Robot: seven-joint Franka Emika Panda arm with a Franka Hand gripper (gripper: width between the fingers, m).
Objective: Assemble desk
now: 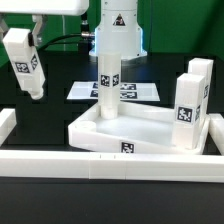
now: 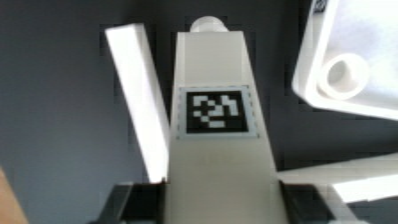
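black table (image 1: 40, 170) fills both frames. long low white border wall (image 1: 100, 162) runs across the lower part of the exterior view, with a short return at the far left edge. tabletop (image 1: 150, 122) sits just behind it, centre to right of frame, rim up like a tray; in the wrist view one corner with a round recess shows at the right edge (image 2: 347, 75). robot base (image 1: 117, 30) is at top centre. marker board (image 1: 82, 90) lies flat on the table behind the tabletop, partly hidden.

legs: two (image 1: 192, 100) stand upright at the tabletop's right end, one behind the other, tags facing the camera. one leg (image 1: 108, 85) stands upright on the tabletop's left part, centre of frame. fourth leg (image 1: 24, 60) is in the air at upper left, slightly tilted, clear of the table.

gripper (image 2: 210, 190): wrist view shows that leg (image 2: 217, 110) running down the middle, tag visible, with the dark fingers (image 2: 128, 200) on either side of its near end, jaws partly closed and clamped on it. another white strip (image 2: 128, 90) lies beside it; can't tell which part.
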